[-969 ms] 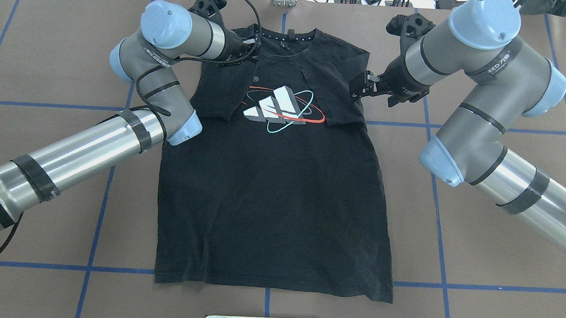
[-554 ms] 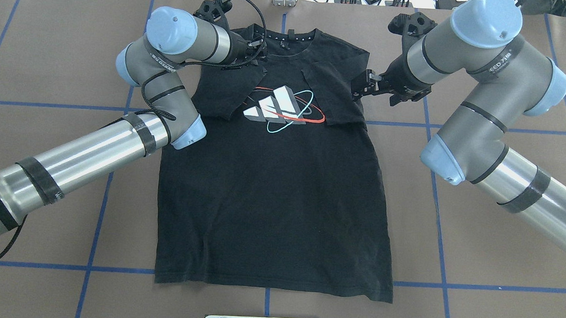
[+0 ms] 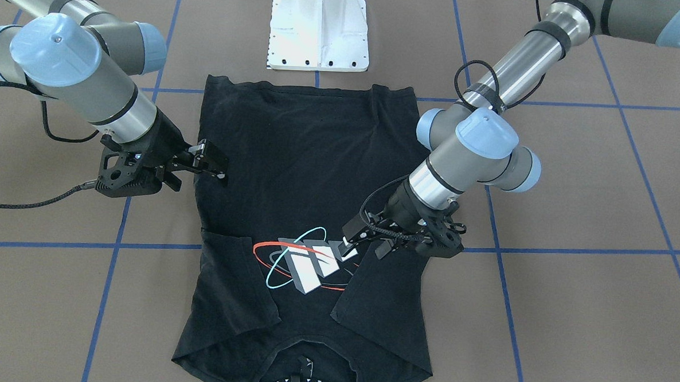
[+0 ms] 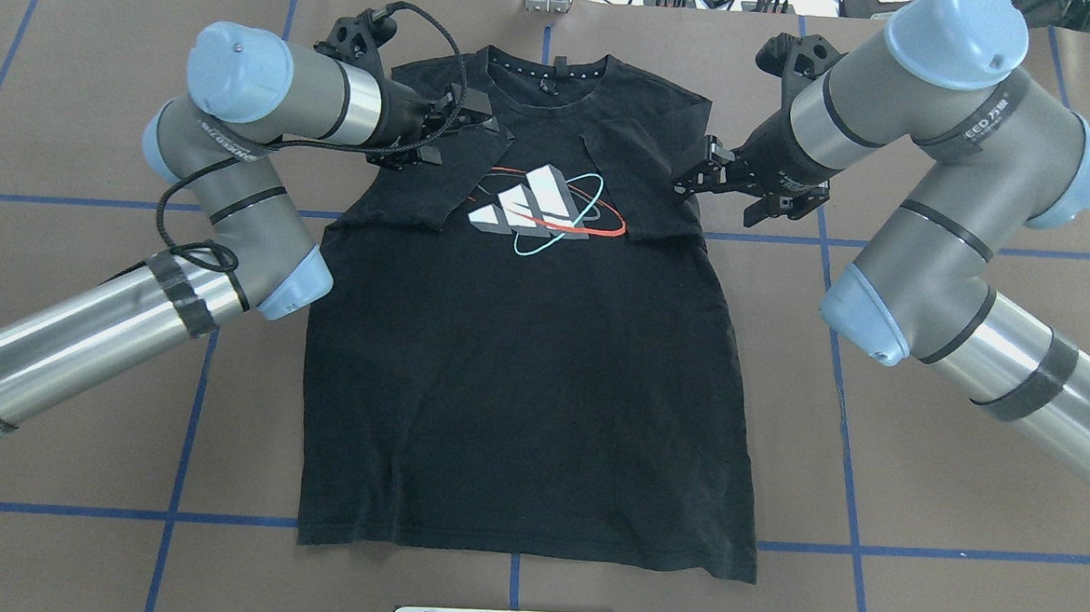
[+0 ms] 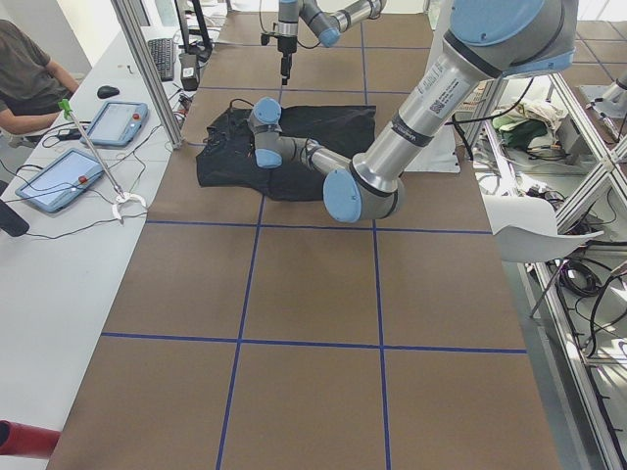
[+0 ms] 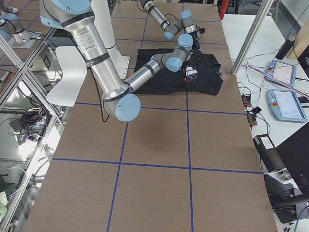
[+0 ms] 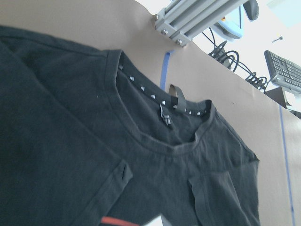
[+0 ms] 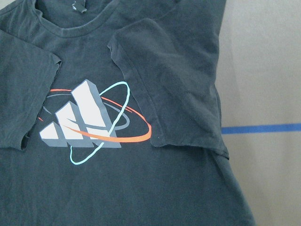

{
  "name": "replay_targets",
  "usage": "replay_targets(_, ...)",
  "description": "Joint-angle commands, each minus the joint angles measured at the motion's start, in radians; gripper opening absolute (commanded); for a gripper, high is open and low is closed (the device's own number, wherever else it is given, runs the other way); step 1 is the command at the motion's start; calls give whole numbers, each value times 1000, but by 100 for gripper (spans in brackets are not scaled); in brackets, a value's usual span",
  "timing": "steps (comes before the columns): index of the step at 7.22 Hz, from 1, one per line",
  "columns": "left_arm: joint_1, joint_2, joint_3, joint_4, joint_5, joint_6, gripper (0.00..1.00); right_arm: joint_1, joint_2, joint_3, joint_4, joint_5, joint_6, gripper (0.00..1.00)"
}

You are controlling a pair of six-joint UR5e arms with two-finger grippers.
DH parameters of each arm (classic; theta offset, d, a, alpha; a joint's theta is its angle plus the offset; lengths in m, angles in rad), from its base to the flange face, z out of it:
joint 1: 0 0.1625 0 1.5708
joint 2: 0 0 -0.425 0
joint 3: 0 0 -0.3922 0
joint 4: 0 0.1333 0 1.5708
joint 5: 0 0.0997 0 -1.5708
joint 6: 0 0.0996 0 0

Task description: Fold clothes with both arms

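Left gripper [image 4: 466, 120] hangs over the folded-in sleeve [image 4: 416, 187], upper left of centre, jaws apparently spread and empty, though black on black makes that uncertain. The T-shirt [image 4: 531, 389] lies flat mid-frame, its long axis running from top to bottom. The right gripper [image 4: 701, 170], also spread, sits at its upper-right edge.

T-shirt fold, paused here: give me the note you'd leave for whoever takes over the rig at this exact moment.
Left hand: looks open and empty, over the left sleeve, near the graphic.
Right hand: open and empty, at the shirt's edge by the right sleeve.
T-shirt: flat on the table, front up, collar away from the robot.
Done: both sleeves folded in onto the chest, flanking the graphic.
Left: the body is unfolded; side and hem folds probably come next.
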Motion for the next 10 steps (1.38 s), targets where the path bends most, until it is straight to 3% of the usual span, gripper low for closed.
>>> replay_targets(1, 5, 204, -342, 226, -45, -2, 99, -29, -128, 126, -4, 11, 84, 100)
replay_targets(3, 45, 405, -575, 294, -57, 1, 99, -84, -241, 222, -4, 7, 110, 100)
replay_targets(5, 159, 586, -680, 279, -28, -3, 99, -164, -253, 230, -1, -6, 161, 100)
replay_targets(7, 314, 656, -701, 190, 77, -116, 99, -183, -270, 251, -1, -1, 161, 100)
replay_targets(10, 511, 656, -698, 188, 211, -212, 93, -183, -270, 253, -1, 7, 161, 100)
